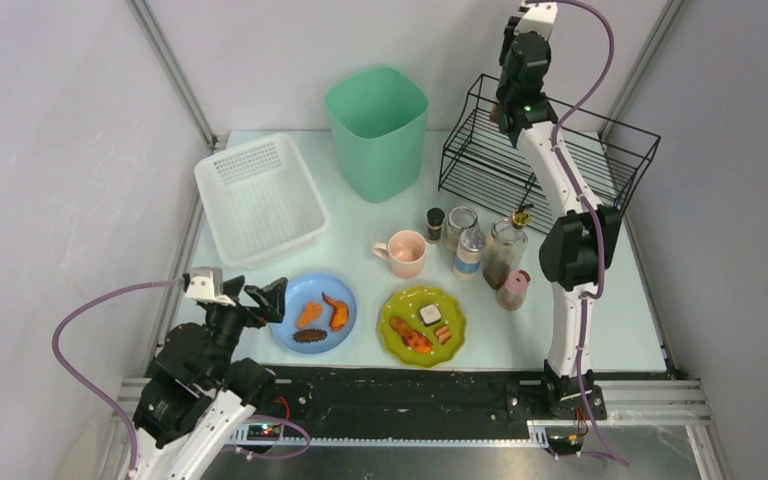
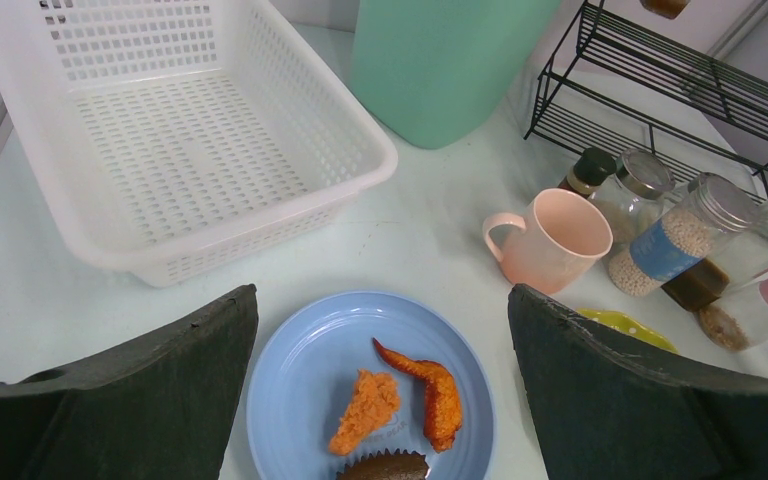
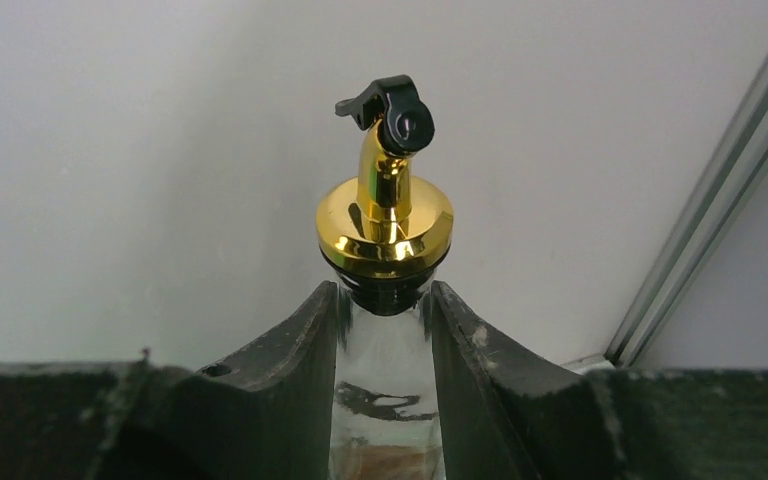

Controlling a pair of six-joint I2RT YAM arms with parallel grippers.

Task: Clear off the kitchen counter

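Note:
The kitchen counter (image 1: 600,320) carries a blue plate (image 1: 295,300) with fried food, a green plate (image 1: 410,300) with food, a pink mug (image 1: 405,252) and several jars and bottles (image 1: 470,250). My left gripper (image 1: 265,300) is open and empty, well above the blue plate's left edge. In the left wrist view its jaws (image 2: 382,300) straddle the plate (image 2: 300,370). My right gripper (image 1: 505,108) is raised high over the black wire rack (image 1: 560,160). It is shut (image 3: 384,300) on a glass bottle with a gold pourer (image 3: 385,220).
A white perforated basket (image 1: 260,195) stands at the back left. A mint green bin (image 1: 378,130) stands behind the mug. A pink-capped shaker (image 1: 512,290) lies next to another gold-topped bottle (image 1: 506,250). Walls and frame posts close in on three sides.

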